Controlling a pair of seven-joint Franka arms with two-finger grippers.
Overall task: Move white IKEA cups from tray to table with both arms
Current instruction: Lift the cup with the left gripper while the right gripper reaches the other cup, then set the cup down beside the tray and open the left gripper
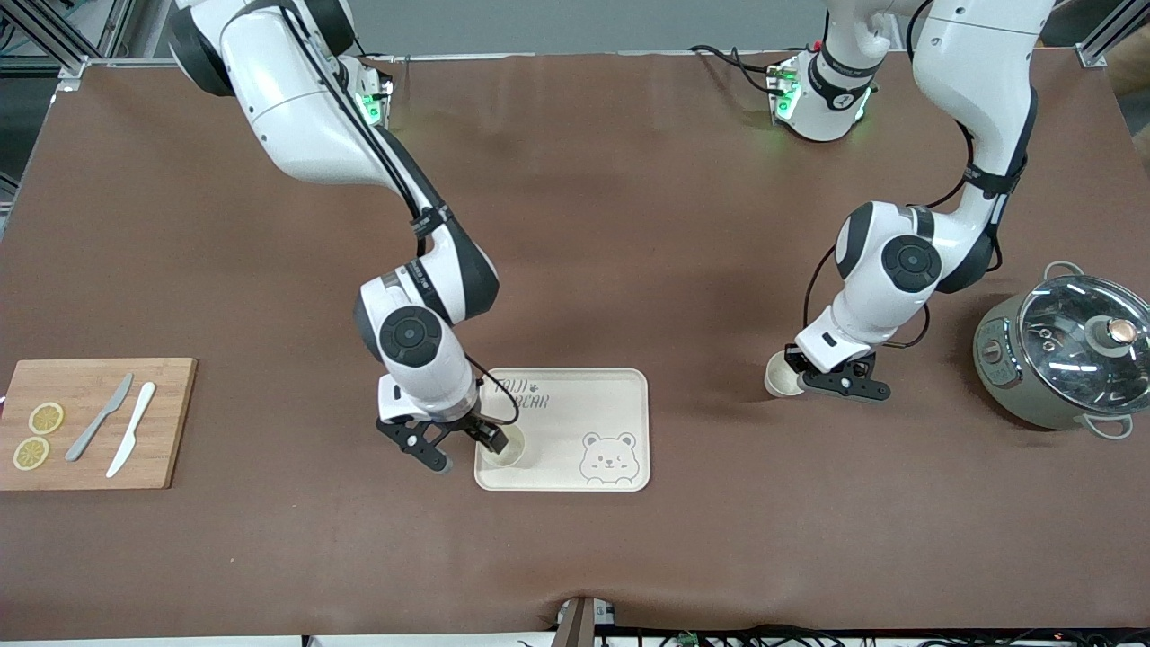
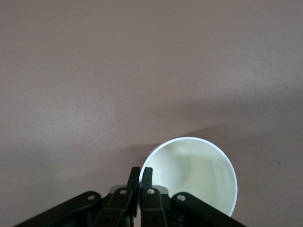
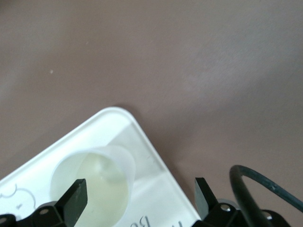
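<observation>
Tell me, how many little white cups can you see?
2. One cup stands on the tray, with one finger of the open right gripper over it. The other cup is on the table near the pot, pinched at its rim by the left gripper.

The tray's [image 1: 620, 395] printed lettering is partly covered by the right arm and its cable. One cup [image 1: 780, 377] is half hidden under the left gripper [image 1: 831, 376]. The pot [image 1: 1060, 355] is cut off by the front view's edge. The tray's bear drawing [image 3: 12, 198] is cropped in the right wrist view.
</observation>
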